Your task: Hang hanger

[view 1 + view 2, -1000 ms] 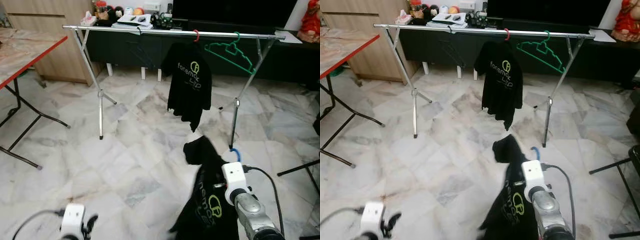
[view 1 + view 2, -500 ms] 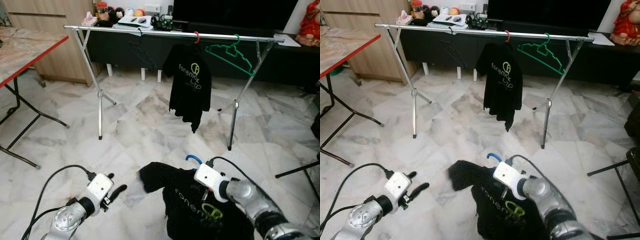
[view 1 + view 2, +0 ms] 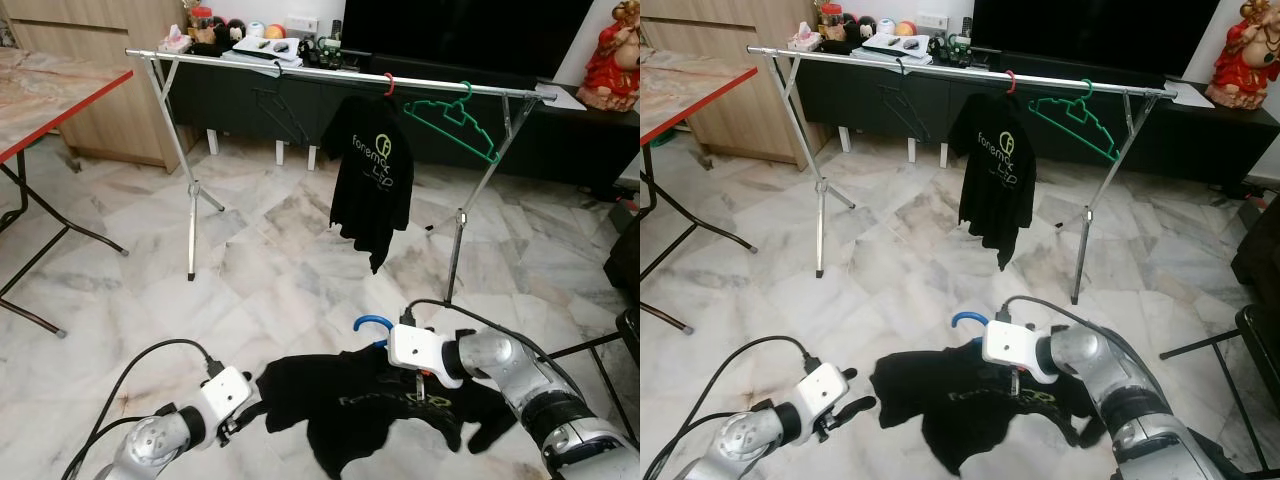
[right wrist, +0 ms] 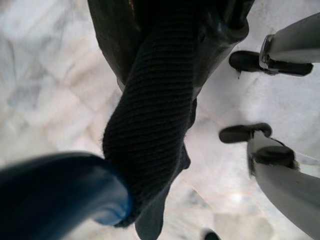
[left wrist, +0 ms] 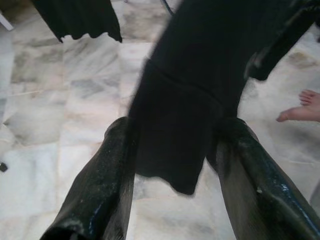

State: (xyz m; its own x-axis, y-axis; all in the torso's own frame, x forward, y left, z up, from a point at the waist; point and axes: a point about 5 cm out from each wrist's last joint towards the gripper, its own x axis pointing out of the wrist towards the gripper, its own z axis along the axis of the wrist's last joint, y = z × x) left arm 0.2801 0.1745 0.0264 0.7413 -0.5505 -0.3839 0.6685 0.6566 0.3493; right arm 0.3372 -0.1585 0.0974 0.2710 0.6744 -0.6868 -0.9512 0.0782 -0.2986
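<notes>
Right hand (image 4: 165,60) clamped on blue hanger (image 3: 373,324) carrying black shirt (image 3: 375,410), fingers closed on cloth. Left hand (image 5: 172,165) spread open at sleeve edge.

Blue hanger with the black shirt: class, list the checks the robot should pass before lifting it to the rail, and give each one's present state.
1. Right gripper holding the blue hanger at the shirt's collar: ok; the right wrist view shows the collar pinched between the fingers.
2. Hook free to catch the rail: ok, it curves clear above the gripper.
3. Shirt seated squarely on the hanger: cannot tell, the fabric hides the hanger's arms.
4. Left gripper clear of the shirt: not ok, its open fingers straddle a sleeve.
5. Free space on the rail: ok, the stretch between the dark empty hanger and the hung shirt is bare.
</notes>
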